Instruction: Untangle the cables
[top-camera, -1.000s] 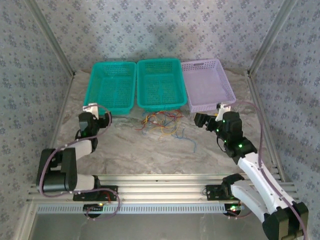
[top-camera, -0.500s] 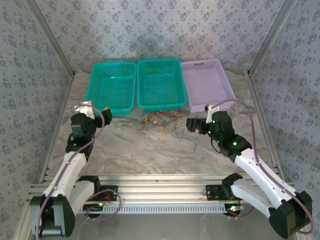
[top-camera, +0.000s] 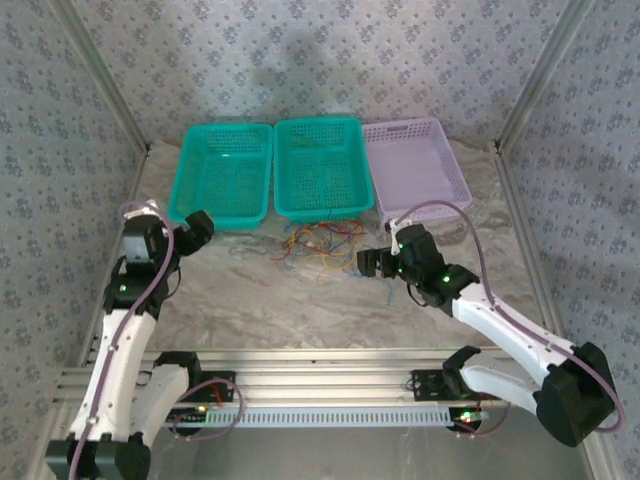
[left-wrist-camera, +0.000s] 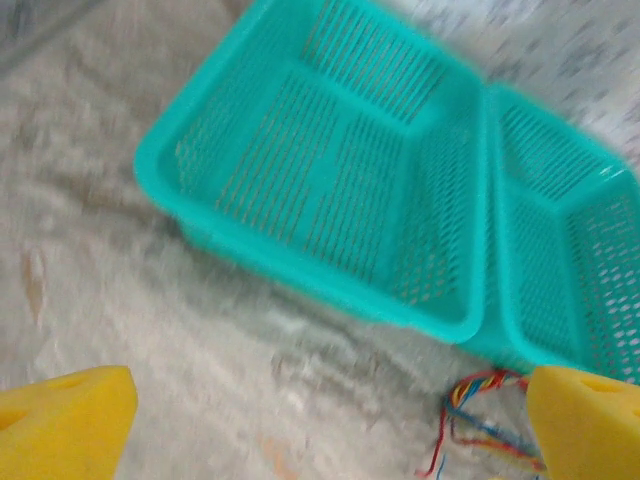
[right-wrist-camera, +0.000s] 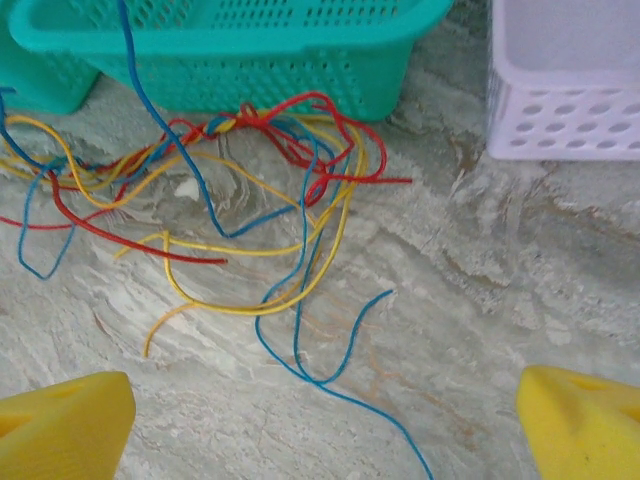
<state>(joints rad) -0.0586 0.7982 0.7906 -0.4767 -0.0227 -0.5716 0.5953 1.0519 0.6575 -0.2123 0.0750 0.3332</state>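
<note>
The cables (top-camera: 320, 243) are a loose tangle of thin red, yellow and blue strands on the marble table, just in front of the middle teal basket. In the right wrist view the cables (right-wrist-camera: 250, 190) are knotted together near the basket wall, and one blue strand trails toward the camera. My right gripper (top-camera: 368, 262) hangs open just right of the tangle, nothing between its yellow pads (right-wrist-camera: 60, 425). My left gripper (top-camera: 197, 228) is open too, well left of the tangle. In the left wrist view the cables (left-wrist-camera: 480, 410) lie beside its right pad (left-wrist-camera: 585, 420).
Three baskets stand in a row behind the cables: a teal basket (top-camera: 186, 170) on the left, a teal basket (top-camera: 325, 213) in the middle and a lilac basket (top-camera: 405, 127) on the right. Patterned walls and metal posts close in the table's sides.
My right gripper has moved left and nearer, up to the right side of the tangle. The left arm has unfolded and straightened, its gripper staying near the left basket's front corner. Both jaws remain open.
</note>
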